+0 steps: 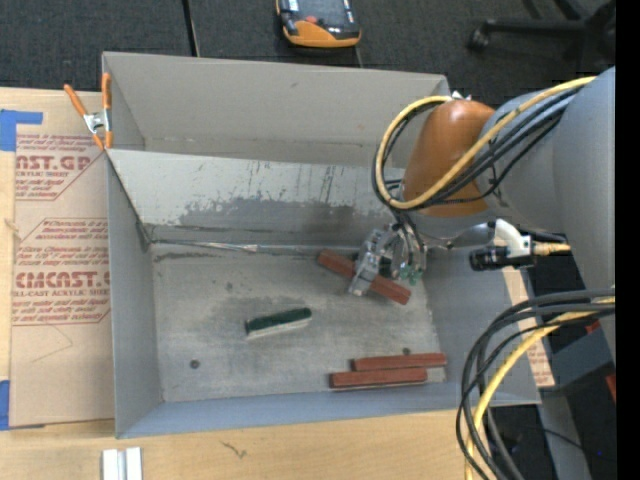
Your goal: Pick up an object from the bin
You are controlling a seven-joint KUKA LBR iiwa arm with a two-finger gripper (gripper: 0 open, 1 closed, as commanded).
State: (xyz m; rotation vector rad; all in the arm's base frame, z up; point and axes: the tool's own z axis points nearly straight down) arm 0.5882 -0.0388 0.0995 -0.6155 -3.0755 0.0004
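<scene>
Over the reddish-brown flat bar (pixel 334 262) right of the dark-green flat block (pixel 278 321), the claw (pixel 372 272), closure untellable, should clamp squarely crosswise.

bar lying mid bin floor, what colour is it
The bar is dark green with a pale lower edge, camera view.

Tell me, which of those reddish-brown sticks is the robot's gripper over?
The tilted stick toward the back right of the bin, lying under the gripper. The other two sticks lie side by side along the front wall, well apart from it.

Bin (pixel 200 288) L free; brown sticks (pixel 388 370) R.
</scene>
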